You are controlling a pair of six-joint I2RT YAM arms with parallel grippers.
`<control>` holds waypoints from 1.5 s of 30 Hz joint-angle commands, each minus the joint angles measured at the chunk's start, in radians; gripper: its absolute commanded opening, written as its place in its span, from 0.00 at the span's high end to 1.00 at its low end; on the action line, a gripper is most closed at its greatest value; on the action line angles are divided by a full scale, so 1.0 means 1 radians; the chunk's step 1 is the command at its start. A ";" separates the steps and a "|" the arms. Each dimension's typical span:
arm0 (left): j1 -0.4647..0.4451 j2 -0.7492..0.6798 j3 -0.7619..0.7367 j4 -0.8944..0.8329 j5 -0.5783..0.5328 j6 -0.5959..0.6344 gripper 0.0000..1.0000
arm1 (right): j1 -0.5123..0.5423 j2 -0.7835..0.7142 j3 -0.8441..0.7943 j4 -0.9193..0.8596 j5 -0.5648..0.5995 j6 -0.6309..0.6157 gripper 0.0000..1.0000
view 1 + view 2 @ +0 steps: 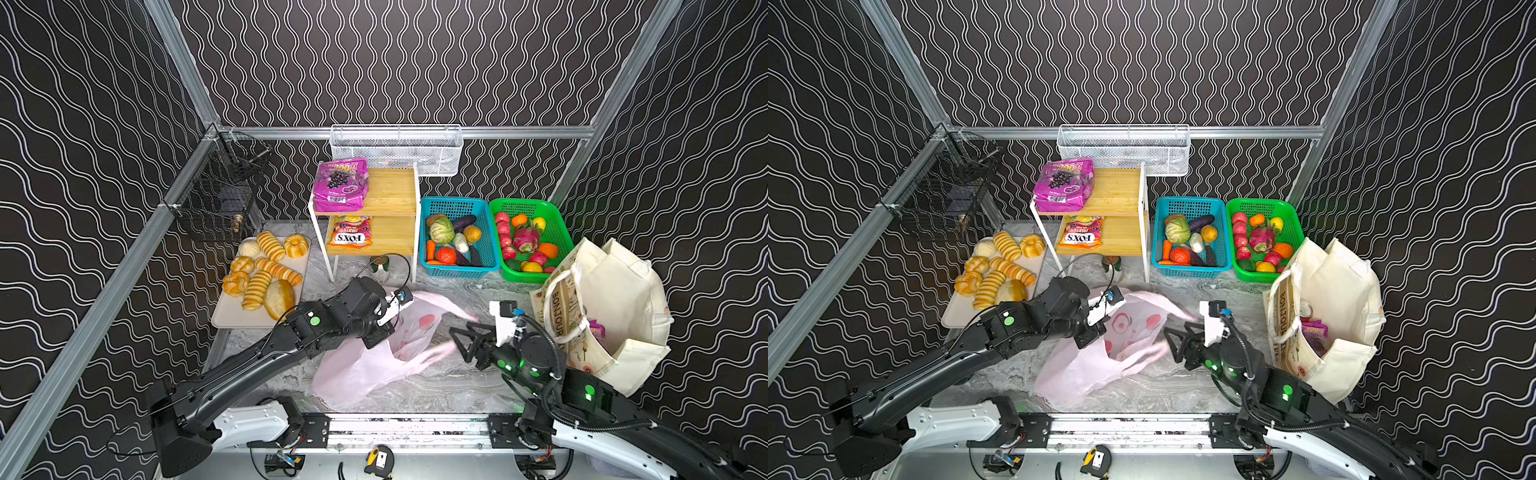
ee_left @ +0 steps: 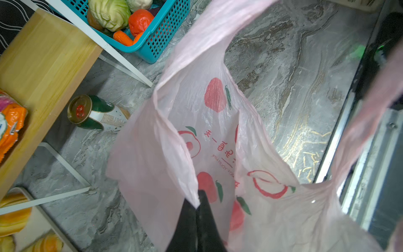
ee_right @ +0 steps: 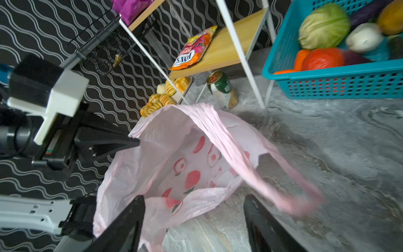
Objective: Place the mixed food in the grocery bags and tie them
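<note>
Two grippers here: left gripper (image 2: 197, 204) pinched tight on the rim of the pink plastic bag (image 2: 218, 135), right gripper (image 1: 459, 345) spread wide just beside its loose handle (image 3: 290, 196), holding nothing.

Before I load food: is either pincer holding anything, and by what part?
Left pincer is shut on the pink plastic bag, pinching its mouth rim. Right pincer is open, holding nothing.

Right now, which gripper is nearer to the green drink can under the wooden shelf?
Left. The left gripper, shut on the rim of the pink plastic bag, sits just in front of the green drink can; the right gripper hangs open beyond the bag, farther off.
</note>
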 commanded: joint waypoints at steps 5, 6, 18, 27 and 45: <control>0.001 0.009 0.025 0.029 -0.069 -0.145 0.95 | -0.002 0.168 0.074 0.129 -0.210 -0.090 0.29; 0.001 0.017 0.035 0.016 -0.090 -0.172 0.92 | -0.002 0.186 0.079 0.116 -0.191 -0.083 0.29; 0.001 0.075 0.086 -0.053 0.034 -0.197 0.98 | -0.002 0.298 0.254 0.028 0.142 -0.363 0.28; 0.001 0.046 0.090 -0.065 0.026 -0.182 0.98 | -0.066 0.282 0.200 -0.056 -0.046 -0.993 0.25; 0.001 0.072 0.118 -0.045 -0.012 -0.368 0.54 | -0.129 0.446 0.302 -0.055 -0.121 -0.877 1.00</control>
